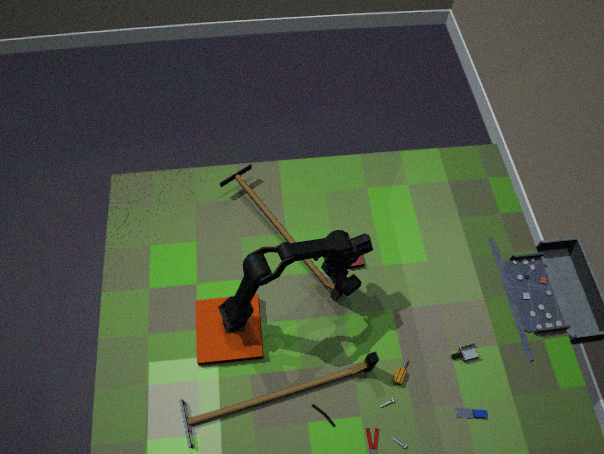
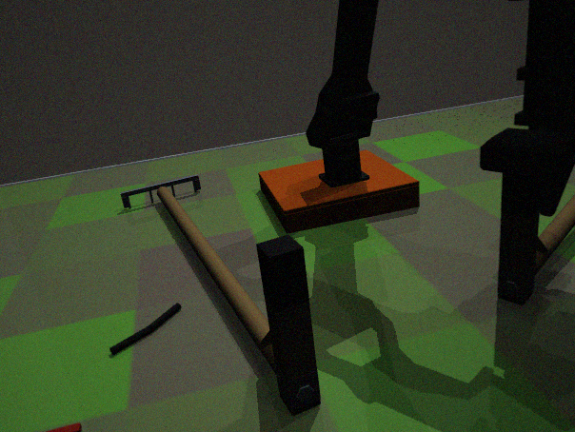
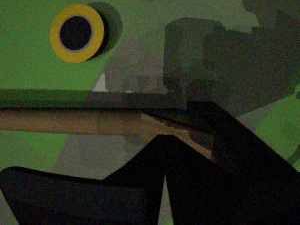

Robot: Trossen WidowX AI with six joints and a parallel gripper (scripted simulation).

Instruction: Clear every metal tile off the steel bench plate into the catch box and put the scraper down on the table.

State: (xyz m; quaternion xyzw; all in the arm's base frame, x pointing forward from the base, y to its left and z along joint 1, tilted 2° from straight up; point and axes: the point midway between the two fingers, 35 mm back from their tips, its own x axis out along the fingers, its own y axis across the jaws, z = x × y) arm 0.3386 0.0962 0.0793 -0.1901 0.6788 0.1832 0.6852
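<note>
Small pale metal tiles (image 1: pixel 526 296) and an orange one (image 1: pixel 543 280) lie on the steel bench plate (image 1: pixel 514 286). The catch box (image 1: pixel 592 282) adjoins its far side. One long-handled tool (image 1: pixel 270 215) (image 2: pixel 562 225) (image 3: pixel 75 121) has a wide dark head at the back left and an upright black grip block (image 2: pixel 516 259) (image 3: pixel 237 136). Another long-handled tool (image 1: pixel 280 396) (image 2: pixel 209 257) has a wide thin framed head and a similar block (image 1: pixel 371 358) (image 2: pixel 287 324). My gripper (image 1: pixel 341 287) (image 2: pixel 549 209) (image 3: pixel 165 143) is shut and empty, close beside the first tool's block; contact is unclear.
An orange base (image 1: pixel 210 345) (image 2: pixel 305 183) carries the arm. A red block (image 1: pixel 358 261) is behind the gripper. A yellow ring (image 3: pixel 57 34) shows in the wrist view. Front right are a yellow-handled tool (image 1: pixel 399 375), a metal scoop (image 1: pixel 470 353), red pliers (image 1: pixel 369 437) and a black rod (image 1: pixel 324 415) (image 2: pixel 145 329).
</note>
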